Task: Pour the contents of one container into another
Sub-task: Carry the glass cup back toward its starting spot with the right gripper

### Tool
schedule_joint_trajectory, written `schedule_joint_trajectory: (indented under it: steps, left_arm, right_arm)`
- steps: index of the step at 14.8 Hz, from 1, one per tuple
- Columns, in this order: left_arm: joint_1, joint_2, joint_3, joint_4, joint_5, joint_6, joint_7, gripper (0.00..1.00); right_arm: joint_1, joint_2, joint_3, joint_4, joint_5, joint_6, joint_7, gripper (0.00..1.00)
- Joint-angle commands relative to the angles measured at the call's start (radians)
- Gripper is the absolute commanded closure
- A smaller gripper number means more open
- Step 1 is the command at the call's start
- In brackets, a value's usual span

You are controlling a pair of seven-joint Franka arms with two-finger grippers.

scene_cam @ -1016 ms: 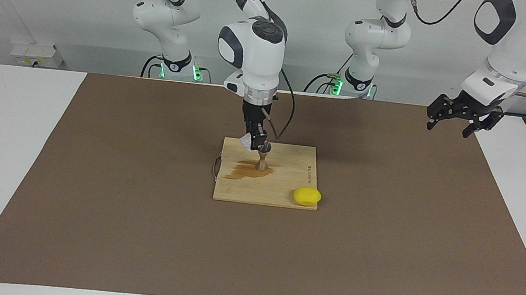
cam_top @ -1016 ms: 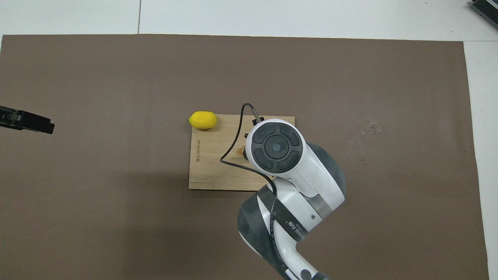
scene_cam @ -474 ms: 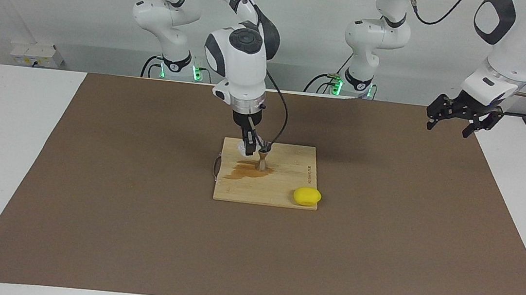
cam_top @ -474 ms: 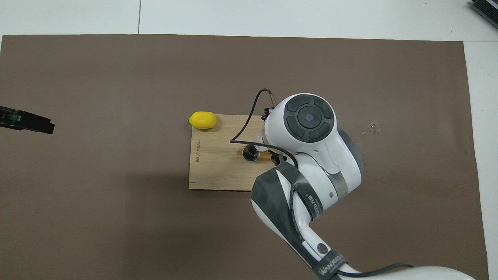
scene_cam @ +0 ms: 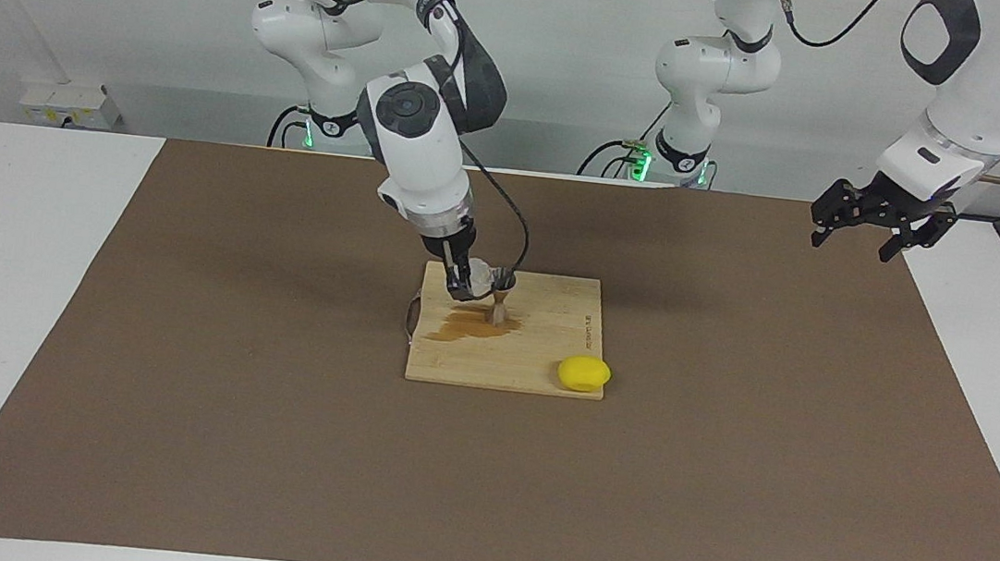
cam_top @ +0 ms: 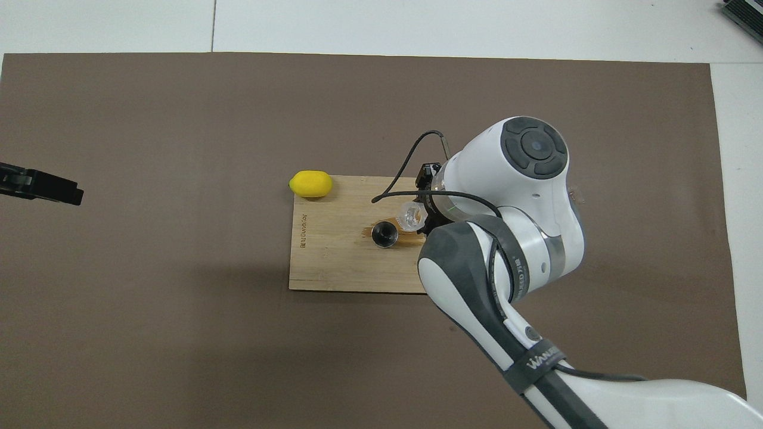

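My right hand (scene_cam: pixel 466 281) is clamped on the glass tumbler (cam_top: pixel 411 215), holding it tilted over the cutting board (scene_cam: pixel 547 360), its mouth just beside the rim of the metal jigger (cam_top: pixel 384 234). The jigger stands upright on the board beside a brown wet stain (scene_cam: pixel 458 324). A lemon (scene_cam: pixel 584 374) sits at the board's corner, toward my left arm's end of the desk. My left hand (scene_cam: pixel 872 229) waits with fingers apart above the brown mat (scene_cam: pixel 260 441)
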Motion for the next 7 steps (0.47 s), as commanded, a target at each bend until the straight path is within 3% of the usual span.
schedule_joint_trajectory:
  steps: [1,7]
  left_arm:
    - [-0.013,-0.025,0.006,-0.023,0.014,-0.002,-0.014,0.00]
    - [-0.013,-0.025,0.008,-0.023,0.014,-0.001,-0.014,0.00]
  right_arm:
    - [-0.078,-0.027,0.009,-0.070,0.120,0.019,-0.137,1.00]
    - [-0.315,-0.049,0.009,-0.190,0.398,0.010,-0.511,1.00]
